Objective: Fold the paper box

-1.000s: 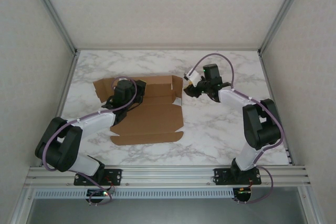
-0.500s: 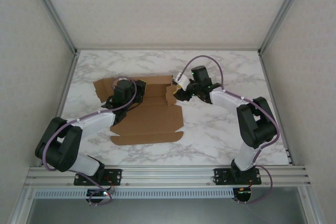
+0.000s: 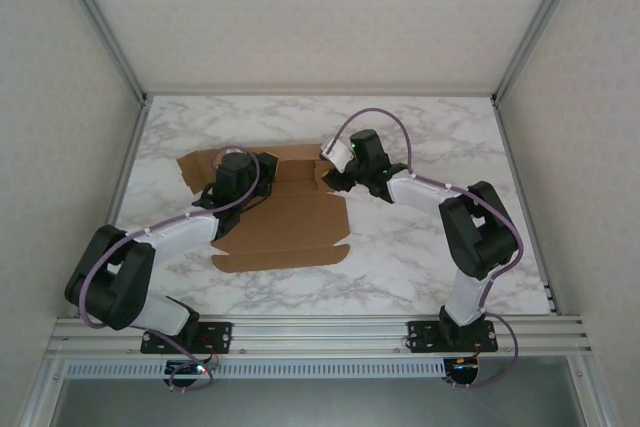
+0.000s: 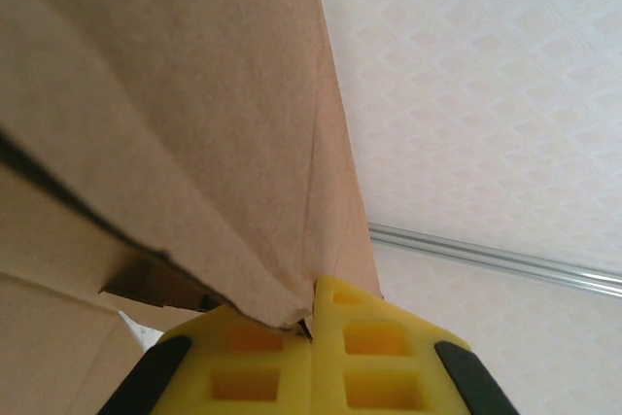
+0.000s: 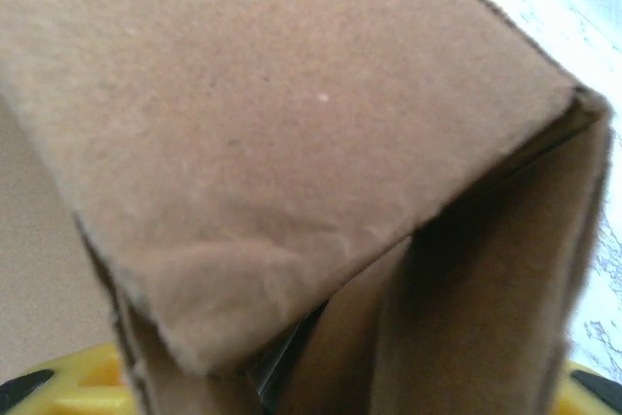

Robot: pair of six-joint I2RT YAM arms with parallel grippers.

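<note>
Left jaws pinched tight on the paper box; right jaws apart around its flap, apparently loose

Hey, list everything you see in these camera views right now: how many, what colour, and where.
paper box: one, brown cardboard, partly folded, left of centre on the table
table: one, white-grey marble pattern, beneath everything
walls: three, off-white patterned, left, back and right
rails: several, silver metal, near edge and corners
cables: two, purple, one looped along each arm
arms: two, black and white, bases at the near edge
left tool: one, yellow fingers, shut on a box flap edge
right tool: one, yellow fingers, open around a raised flap at the box's right end
</note>
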